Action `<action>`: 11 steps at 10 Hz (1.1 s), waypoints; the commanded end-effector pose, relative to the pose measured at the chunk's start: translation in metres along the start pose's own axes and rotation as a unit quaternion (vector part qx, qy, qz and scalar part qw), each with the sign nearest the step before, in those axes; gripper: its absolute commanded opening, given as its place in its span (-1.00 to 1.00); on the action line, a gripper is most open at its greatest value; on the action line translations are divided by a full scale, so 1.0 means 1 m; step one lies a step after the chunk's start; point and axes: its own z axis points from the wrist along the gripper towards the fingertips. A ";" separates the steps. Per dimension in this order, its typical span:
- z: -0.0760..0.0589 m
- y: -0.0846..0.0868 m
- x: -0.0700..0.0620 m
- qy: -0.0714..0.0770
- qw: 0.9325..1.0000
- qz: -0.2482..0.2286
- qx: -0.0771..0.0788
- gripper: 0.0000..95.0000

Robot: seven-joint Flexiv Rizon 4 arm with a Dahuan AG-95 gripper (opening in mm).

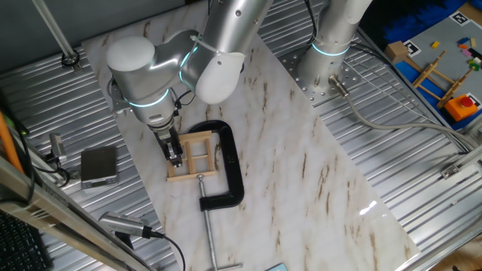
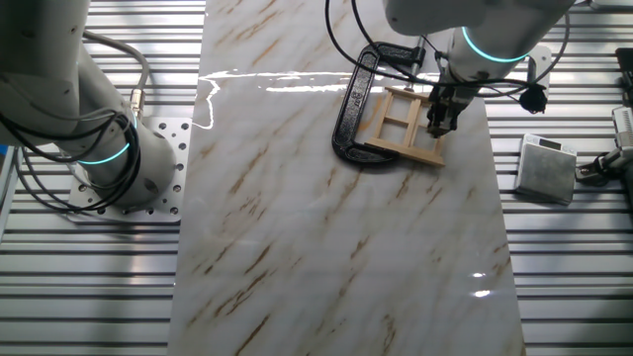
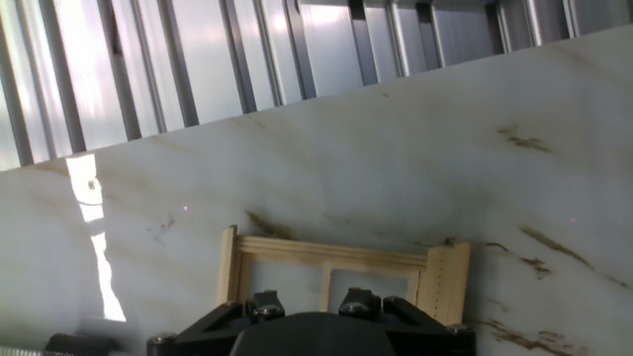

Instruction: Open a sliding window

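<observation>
On the marble-patterned board (image 1: 301,150), one sliding window (image 1: 193,155) is seen: a small square frame of light wood with crossbars. It is enclosed on three sides by one black C-clamp (image 1: 228,162), whose screw rod (image 1: 208,233) runs out toward the board's near edge in one fixed view. In the other fixed view the window (image 2: 404,125) is found near the board's far right corner, with the clamp (image 2: 350,109) curved around its left side.

One gripper (image 1: 175,154) is positioned over the window's left rail in one fixed view, and over its right rail (image 2: 435,121) in the other fixed view. The fingers are partly open; they are seen apart at the bottom of the hand view, where only the window's upper frame (image 3: 336,262) is shown.

No writing or brand can be read. Patterned marker tags are visible at the top right corner.

Open board surface is available along the long side away from the window. One grey box (image 1: 99,165) is placed off the board on the ribbed metal table (image 1: 422,173), near the window's side. The robot's base (image 2: 109,163) is mounted beside the board.
</observation>
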 end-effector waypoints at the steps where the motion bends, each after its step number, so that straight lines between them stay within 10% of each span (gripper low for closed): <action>1: 0.000 0.001 0.000 -0.004 1.000 -0.005 -0.008 -0.20; 11: 0.009 0.005 0.000 -0.006 1.000 -0.002 -0.013 -0.20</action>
